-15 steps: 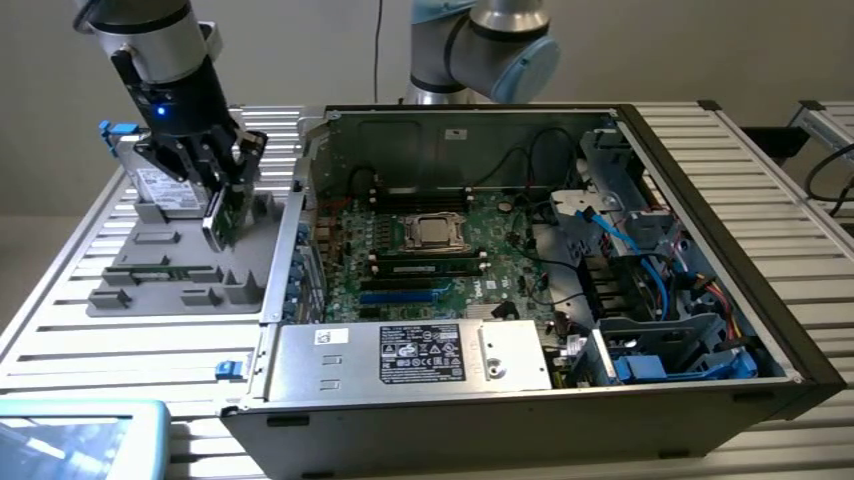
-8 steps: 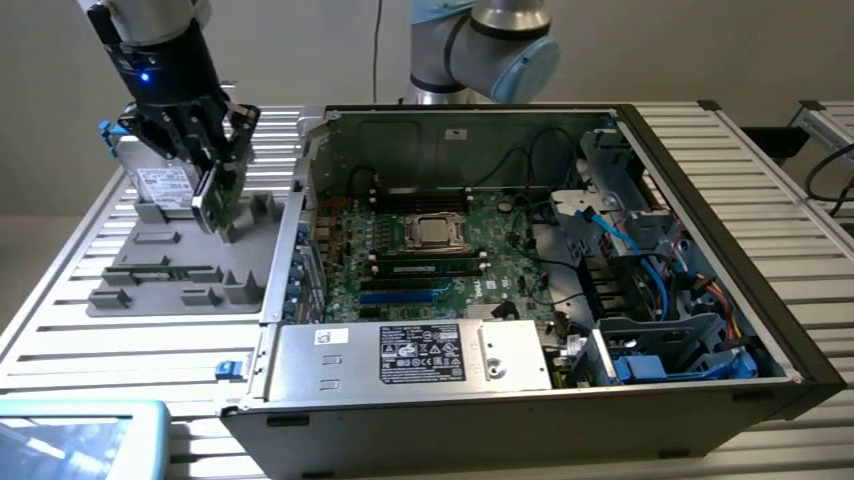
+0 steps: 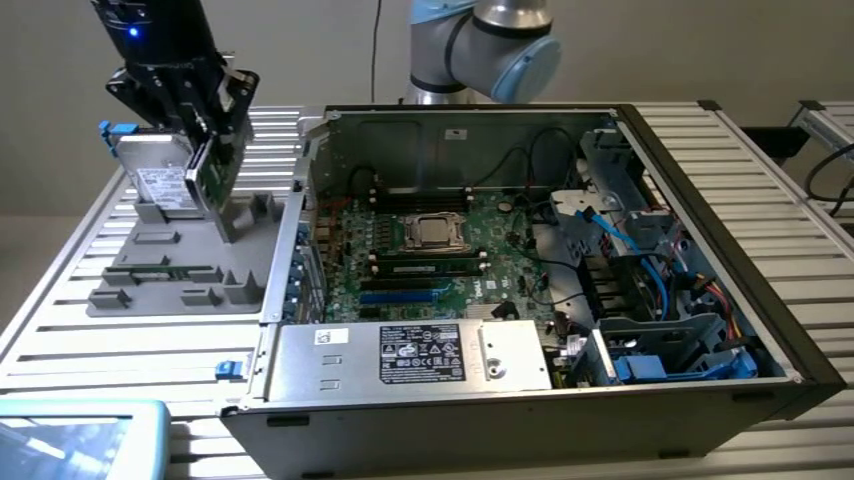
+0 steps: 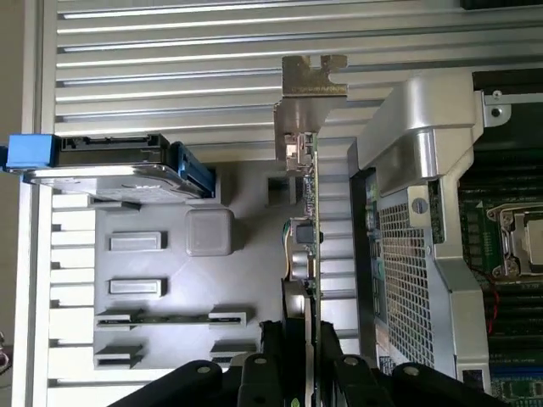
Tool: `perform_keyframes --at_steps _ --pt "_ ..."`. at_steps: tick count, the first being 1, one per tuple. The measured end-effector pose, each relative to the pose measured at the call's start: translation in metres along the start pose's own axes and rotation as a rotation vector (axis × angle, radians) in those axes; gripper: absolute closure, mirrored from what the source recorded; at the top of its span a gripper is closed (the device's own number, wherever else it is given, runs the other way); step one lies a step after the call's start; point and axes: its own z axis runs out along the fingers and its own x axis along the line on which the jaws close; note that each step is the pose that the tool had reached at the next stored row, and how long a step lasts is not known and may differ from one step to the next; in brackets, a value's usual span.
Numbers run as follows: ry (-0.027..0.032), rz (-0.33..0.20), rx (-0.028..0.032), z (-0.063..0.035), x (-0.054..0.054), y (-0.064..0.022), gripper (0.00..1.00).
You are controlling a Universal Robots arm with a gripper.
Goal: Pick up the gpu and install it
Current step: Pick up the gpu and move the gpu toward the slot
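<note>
Slatted metal surface [image 3: 54, 330] carrying a grey tray [image 3: 160, 295] at the exterior view's left and an open case [image 3: 694, 150] at its right.

Nearest in the case is the power supply [image 3: 414, 355]. Beyond it lies the board [image 3: 461, 225], with a blue slot [image 3: 400, 297] bare.

On the tray, a hard drive [image 3: 160, 185] stands on edge at the far end.

The gpu [image 4: 310, 212] is just beside that drive, upright over the tray and outside the case, its bracket [image 4: 310, 93] pointing away from the wrist. The jaws are closed partway onto it, clamping the card's edge. Whether its lower edge is clear of the tray cannot be told.

Judgement: the pick-up step is in hand and the install has not begun. Seating calls for a level carry over the case wall, with the card edge square to the slot and the bracket toward the rear wall.
</note>
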Motion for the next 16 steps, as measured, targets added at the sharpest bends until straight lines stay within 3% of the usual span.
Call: perform_keyframes --at_steps 9,16 --pt "0.0021 0.000 0.0002 -0.0413 -0.022 0.0027 0.72" --pt "0.0024 0.000 -0.0010 -0.0718 -0.049 0.0048 0.72"
